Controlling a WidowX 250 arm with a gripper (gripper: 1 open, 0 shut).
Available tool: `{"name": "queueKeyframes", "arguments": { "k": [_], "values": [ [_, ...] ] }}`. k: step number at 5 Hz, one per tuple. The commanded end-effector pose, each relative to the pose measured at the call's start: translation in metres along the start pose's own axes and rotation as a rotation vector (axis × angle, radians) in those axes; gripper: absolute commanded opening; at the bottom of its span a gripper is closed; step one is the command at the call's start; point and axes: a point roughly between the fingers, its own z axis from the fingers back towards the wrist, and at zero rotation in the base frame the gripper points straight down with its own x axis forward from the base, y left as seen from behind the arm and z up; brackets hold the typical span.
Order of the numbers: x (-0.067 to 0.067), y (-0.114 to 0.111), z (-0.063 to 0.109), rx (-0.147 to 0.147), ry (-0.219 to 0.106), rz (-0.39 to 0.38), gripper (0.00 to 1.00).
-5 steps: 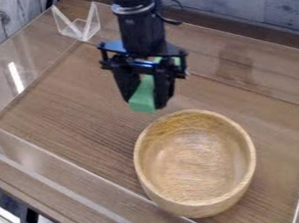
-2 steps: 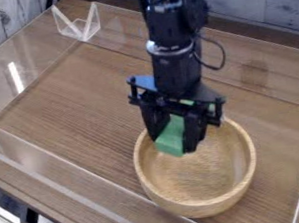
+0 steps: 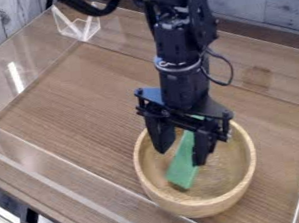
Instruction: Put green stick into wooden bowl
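In the camera view, our gripper (image 3: 188, 143) hangs over the wooden bowl (image 3: 243, 169), jaws spread, pinching nothing. The green stick (image 3: 183, 166) leans inside the bowl, lower end on its floor. We judge placement done; only withdrawing from the tabletop (image 3: 71, 97) remains.

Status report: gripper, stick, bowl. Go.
Gripper open above the wooden bowl. Green stick inside bowl, tilted on end, below the fingers. Nothing in the way.

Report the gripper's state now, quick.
Gripper: open, above the wooden bowl; the green stick sits tilted inside the bowl, apparently released.
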Motion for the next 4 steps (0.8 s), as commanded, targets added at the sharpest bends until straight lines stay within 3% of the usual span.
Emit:
{"name": "queueKeyframes", "arguments": {
  "k": [1, 4],
  "values": [
    [0.0040, -0.0048, 0.0155, -0.005, -0.055, -0.010, 1.00],
    [0.0092, -0.0068, 0.0239, 0.005, -0.093, -0.016, 1.00]
  ]
}}
